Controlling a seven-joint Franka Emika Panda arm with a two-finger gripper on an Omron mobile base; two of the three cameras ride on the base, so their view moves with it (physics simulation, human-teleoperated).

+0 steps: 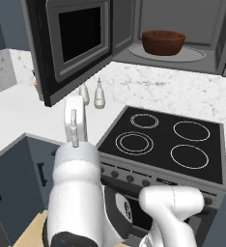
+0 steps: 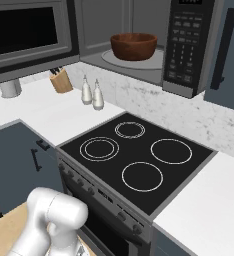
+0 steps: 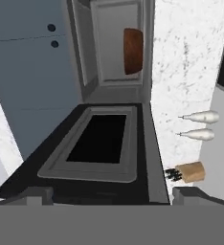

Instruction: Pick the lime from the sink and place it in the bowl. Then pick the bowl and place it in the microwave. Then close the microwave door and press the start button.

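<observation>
- The microwave [image 1: 173, 43] filled the top of the left base view, its cavity open.
- The microwave door [image 1: 71, 43] stood swung wide at the upper left of that view; in the hand view it lay across the lower centre.
- A black stovetop [image 2: 139, 160] with four rings occupied the middle of the right base view.
- The bowl [image 1: 163, 42] sat on the glass tray inside the cavity, top centre-right; whether the lime was in it could not be told.
- The gripper [image 3: 106, 194] had its jaws spread wide, holding nothing, both tips at the bottom of the hand view, just short of the door's edge.
- Two pale shakers [image 2: 91, 92] stood on the counter, upper left of centre, near a knife block [image 2: 61, 80].
</observation>
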